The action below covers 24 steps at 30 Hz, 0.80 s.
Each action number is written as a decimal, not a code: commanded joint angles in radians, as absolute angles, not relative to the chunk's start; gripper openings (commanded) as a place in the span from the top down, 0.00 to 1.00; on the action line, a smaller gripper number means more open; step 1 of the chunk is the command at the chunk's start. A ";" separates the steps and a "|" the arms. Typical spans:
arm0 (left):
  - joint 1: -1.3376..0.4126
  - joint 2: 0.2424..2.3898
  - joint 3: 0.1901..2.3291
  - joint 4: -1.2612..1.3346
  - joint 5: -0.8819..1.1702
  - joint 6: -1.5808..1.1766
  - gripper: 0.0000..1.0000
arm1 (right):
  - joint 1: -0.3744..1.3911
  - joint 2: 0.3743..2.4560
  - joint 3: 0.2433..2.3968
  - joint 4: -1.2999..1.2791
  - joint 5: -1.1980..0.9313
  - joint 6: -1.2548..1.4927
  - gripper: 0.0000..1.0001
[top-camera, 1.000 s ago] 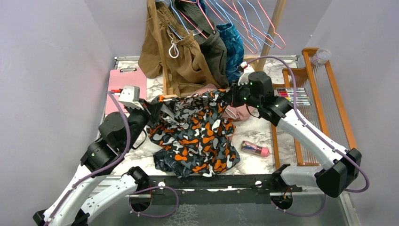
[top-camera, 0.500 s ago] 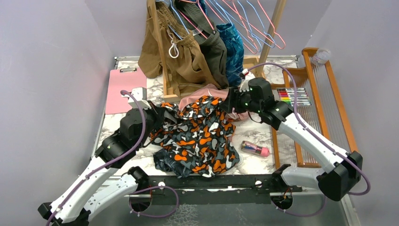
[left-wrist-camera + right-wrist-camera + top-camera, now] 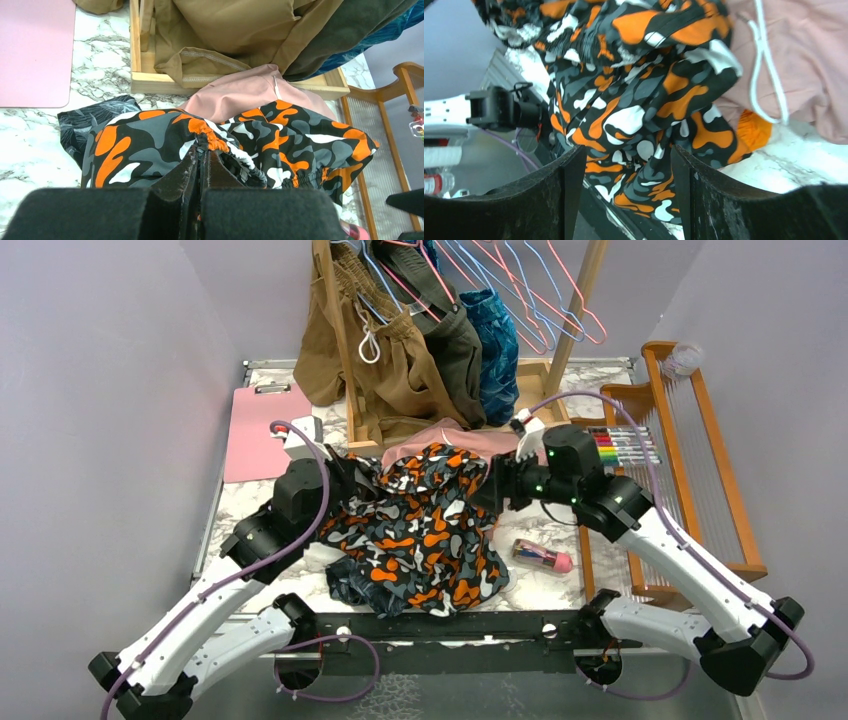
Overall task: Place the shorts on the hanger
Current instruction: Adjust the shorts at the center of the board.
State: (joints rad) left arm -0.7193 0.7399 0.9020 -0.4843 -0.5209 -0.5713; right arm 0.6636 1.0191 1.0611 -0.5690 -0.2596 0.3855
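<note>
The shorts (image 3: 420, 530), dark with orange, white and grey blobs, lie bunched across the middle of the table. My left gripper (image 3: 345, 475) is shut on their gathered waistband (image 3: 212, 140) at the left end and holds that edge up; its jaws are pressed together on the cloth (image 3: 202, 152). My right gripper (image 3: 490, 485) hovers at the shorts' right end, open, with the fabric (image 3: 639, 105) beyond its fingers and nothing pinched. The hanger (image 3: 597, 325), thin pink wire, hangs on the rack at the back among light-blue ones.
Dusty-pink shorts (image 3: 450, 435) lie behind the camouflage pair, and navy leaf-print shorts (image 3: 85, 120) peek out beneath. Brown shorts (image 3: 390, 360) hang on the wooden rack. A pink clipboard (image 3: 262, 430) lies left, a pink-capped tube (image 3: 542, 557) and a wooden loom (image 3: 690, 460) right.
My right gripper has opened, let go of the shorts' right end and drawn back. That end has sagged. My left gripper has lowered the waistband.
</note>
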 commanded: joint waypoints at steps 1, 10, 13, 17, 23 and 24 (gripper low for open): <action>-0.715 0.756 0.931 -0.431 -0.551 -0.566 1.00 | 0.746 1.056 1.025 -0.508 -0.274 0.443 0.34; -0.715 0.746 0.918 -0.426 -0.552 -0.567 1.00 | 0.819 1.181 0.952 -0.342 -0.032 0.587 0.33; -0.715 0.737 0.911 -0.428 -0.558 -0.562 1.00 | 0.819 1.244 0.962 -0.324 -0.001 0.597 0.34; -0.715 0.723 0.917 -0.427 -0.559 -0.551 1.00 | 0.820 1.303 0.990 -0.291 -0.039 0.578 0.58; -0.715 0.677 0.967 -0.443 -0.564 -0.528 1.00 | 0.819 1.208 1.072 -0.180 -0.324 0.386 0.99; -0.715 0.666 0.984 -0.447 -0.564 -0.528 1.00 | 0.820 1.197 1.112 -0.202 -0.389 0.332 0.99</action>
